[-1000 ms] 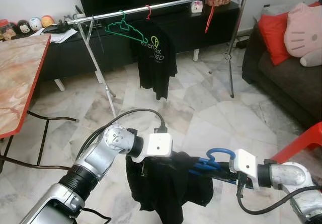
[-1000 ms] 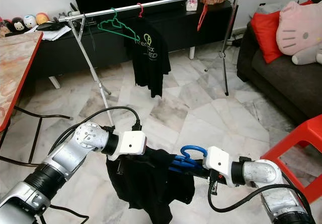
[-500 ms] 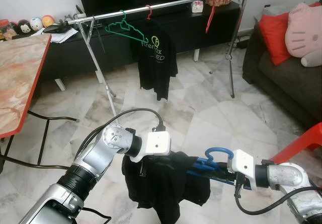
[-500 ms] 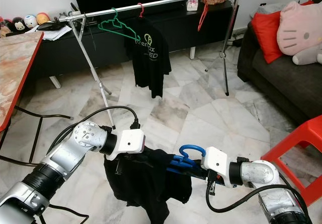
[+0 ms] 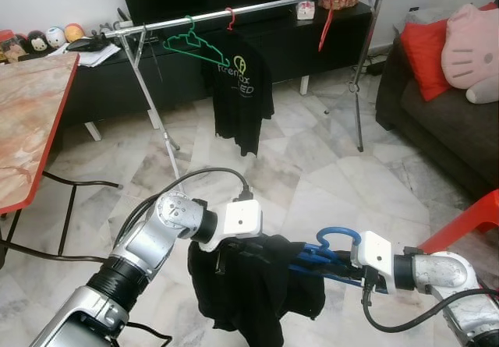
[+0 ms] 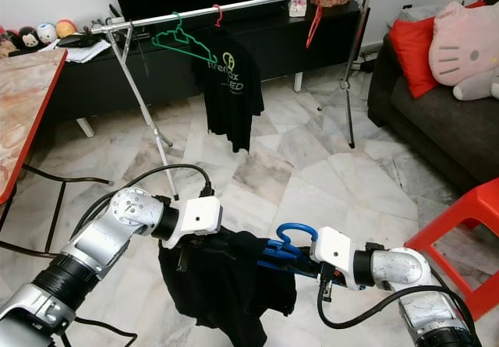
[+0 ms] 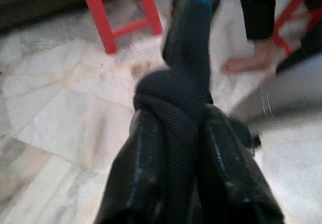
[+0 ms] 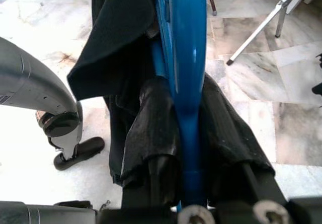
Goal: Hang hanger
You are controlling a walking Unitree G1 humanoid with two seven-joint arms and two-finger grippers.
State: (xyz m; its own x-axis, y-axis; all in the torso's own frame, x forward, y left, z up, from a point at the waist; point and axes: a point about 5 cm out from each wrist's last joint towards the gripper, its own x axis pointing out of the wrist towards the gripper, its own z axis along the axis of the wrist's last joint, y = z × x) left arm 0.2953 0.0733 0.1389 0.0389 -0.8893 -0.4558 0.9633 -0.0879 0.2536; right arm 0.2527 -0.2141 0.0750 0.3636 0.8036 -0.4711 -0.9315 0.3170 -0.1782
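A blue hanger (image 5: 337, 238) lies level low in front of me, with a black garment (image 5: 257, 288) draped over it. My right gripper (image 5: 347, 269) is shut on the hanger's neck; in the right wrist view the blue hanger (image 8: 183, 58) runs between its black fingers (image 8: 151, 128). My left gripper (image 5: 234, 249) is shut on a bunch of the black garment (image 7: 173, 108), squeezed between its fingers (image 7: 143, 153). Further off stands a metal clothes rack (image 5: 257, 5) carrying a green hanger (image 5: 195, 44), a black T-shirt (image 5: 243, 90) on a red hanger, and another red hanger (image 5: 323, 27).
A red-edged marble table (image 5: 31, 121) stands on the left. A dark sofa (image 5: 444, 121) with a red cushion and a plush toy is on the right, with a red plastic chair (image 5: 468, 222) near my right arm. A person's bare foot (image 7: 251, 63) shows by red chair legs.
Both grippers, with the hanger and garment between them, have barely moved. Their holds are unchanged.
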